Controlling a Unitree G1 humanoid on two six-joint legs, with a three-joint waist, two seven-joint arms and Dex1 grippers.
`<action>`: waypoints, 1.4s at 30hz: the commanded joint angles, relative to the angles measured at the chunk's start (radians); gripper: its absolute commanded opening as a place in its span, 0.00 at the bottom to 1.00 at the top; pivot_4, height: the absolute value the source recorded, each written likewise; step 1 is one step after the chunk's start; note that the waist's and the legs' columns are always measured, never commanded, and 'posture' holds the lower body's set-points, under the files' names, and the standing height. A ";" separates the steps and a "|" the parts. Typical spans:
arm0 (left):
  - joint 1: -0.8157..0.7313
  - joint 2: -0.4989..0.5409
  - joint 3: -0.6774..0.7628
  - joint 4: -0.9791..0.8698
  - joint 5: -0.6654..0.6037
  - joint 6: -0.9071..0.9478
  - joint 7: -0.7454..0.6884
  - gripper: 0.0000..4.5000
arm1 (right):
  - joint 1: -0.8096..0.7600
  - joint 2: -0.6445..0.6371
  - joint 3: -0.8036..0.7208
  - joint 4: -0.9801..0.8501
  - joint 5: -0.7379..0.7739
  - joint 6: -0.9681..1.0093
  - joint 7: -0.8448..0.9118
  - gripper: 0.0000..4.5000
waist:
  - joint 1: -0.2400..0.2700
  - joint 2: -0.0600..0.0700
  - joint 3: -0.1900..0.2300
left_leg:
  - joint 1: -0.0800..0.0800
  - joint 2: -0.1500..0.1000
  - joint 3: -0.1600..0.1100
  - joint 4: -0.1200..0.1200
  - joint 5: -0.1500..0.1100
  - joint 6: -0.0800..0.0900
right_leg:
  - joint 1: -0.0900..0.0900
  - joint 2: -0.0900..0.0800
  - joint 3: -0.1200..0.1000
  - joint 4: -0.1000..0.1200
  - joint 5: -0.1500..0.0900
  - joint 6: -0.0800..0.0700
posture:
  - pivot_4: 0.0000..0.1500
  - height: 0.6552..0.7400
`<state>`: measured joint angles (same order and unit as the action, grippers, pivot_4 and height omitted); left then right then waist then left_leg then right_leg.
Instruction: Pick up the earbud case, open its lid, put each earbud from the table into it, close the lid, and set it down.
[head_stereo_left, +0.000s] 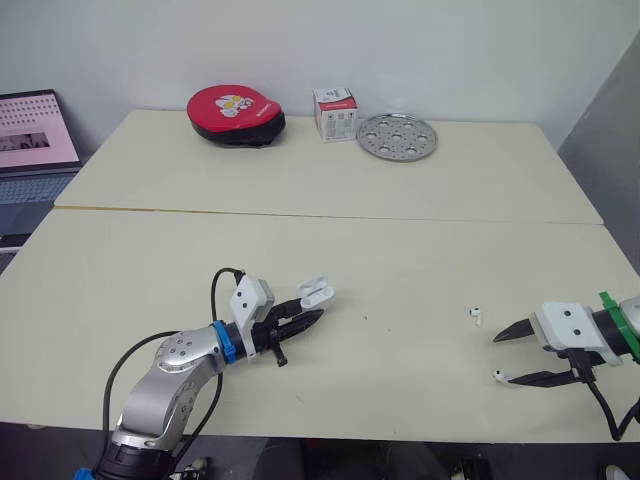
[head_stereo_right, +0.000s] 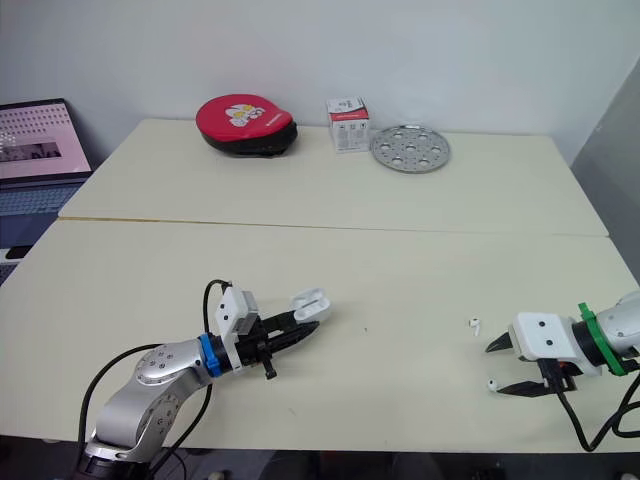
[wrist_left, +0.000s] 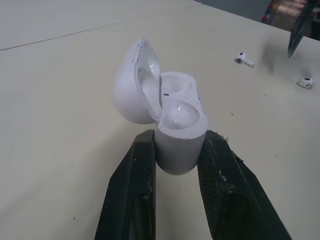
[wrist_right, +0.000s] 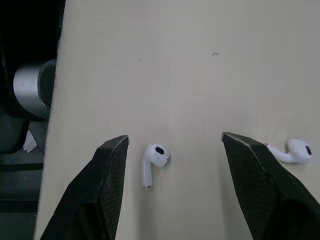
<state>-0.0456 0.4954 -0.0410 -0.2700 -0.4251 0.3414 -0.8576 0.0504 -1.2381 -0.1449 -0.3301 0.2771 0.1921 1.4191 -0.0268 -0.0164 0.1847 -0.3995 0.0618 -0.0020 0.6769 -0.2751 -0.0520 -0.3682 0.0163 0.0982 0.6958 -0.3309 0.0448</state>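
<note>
Earbud case (wrist_left: 176, 131), glossy white plastic and rounded like a pebble, sits pinched by its lower body between the left gripper's (head_stereo_left: 308, 312) two black fingers (wrist_left: 134, 190), lifted just off the table (head_stereo_left: 420, 255). Its lid (wrist_left: 134, 86) stands hinged open and tilts to one side. Two smooth hollows show inside, with a few dark specks.

The table is a wide, matte, cream surface of two tops joined along a thin seam (head_stereo_left: 300, 212), which runs well beyond both grippers. Bare tabletop stretches between the two grippers and ahead of them.

Far beyond the left gripper, along the back edge, lie a rounded red pad (head_stereo_left: 236, 113) with a black rim, a round perforated metal disc (head_stereo_left: 397, 136) and a small printed box (head_stereo_left: 335, 113) between them. An open laptop (head_stereo_left: 35, 135) sits off the table's far left corner.

The right gripper (head_stereo_left: 505, 359) hovers low with its fingers spread wide, close to the table's near edge. One white earbud (wrist_right: 155, 157), glossy with a short stem, lies flat on the table between those spread fingers, nearer the finger on the edge side and not touched. The second earbud (wrist_right: 295, 150) lies just outside the other finger, toward the table's middle.
</note>
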 joint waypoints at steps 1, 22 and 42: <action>-0.006 -0.007 -0.001 -0.025 -0.010 -0.012 0.001 0.18 | 0.069 -0.039 -0.087 -0.175 -0.049 0.178 -0.089 0.68 | 0.000 0.000 0.000 | 0.000 0.000 0.000 0.000 0.000 0.000 | 0.000 0.000 0.001 0.000 0.000 0.000 | 1.00 1.00; 0.030 -0.004 -0.002 -0.065 -0.010 -0.007 0.024 0.18 | -0.069 -0.023 0.275 -0.210 -0.239 0.452 -0.264 0.68 | -0.004 -0.001 0.000 | -0.001 -0.001 0.002 0.000 0.000 0.000 | -0.002 -0.001 0.002 0.000 0.000 0.000 | 1.00 1.00; 0.009 -0.024 -0.015 -0.037 -0.003 -0.035 0.033 0.18 | -0.124 0.013 0.246 -0.220 -0.163 0.479 -0.238 0.08 | -0.004 -0.004 -0.002 | 0.000 -0.001 0.002 0.001 0.000 0.000 | -0.001 0.000 0.002 0.000 0.000 0.000 | 1.00 1.00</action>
<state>-0.0172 0.4797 -0.0553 -0.2830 -0.4231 0.3350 -0.8193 -0.0401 -1.2326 0.1369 -0.5380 0.0838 0.6624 1.1771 -0.0307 -0.0205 0.1828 -0.3994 0.0611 0.0000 0.6775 -0.2750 -0.0520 -0.3694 0.0159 0.1001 0.6957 -0.3309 0.0449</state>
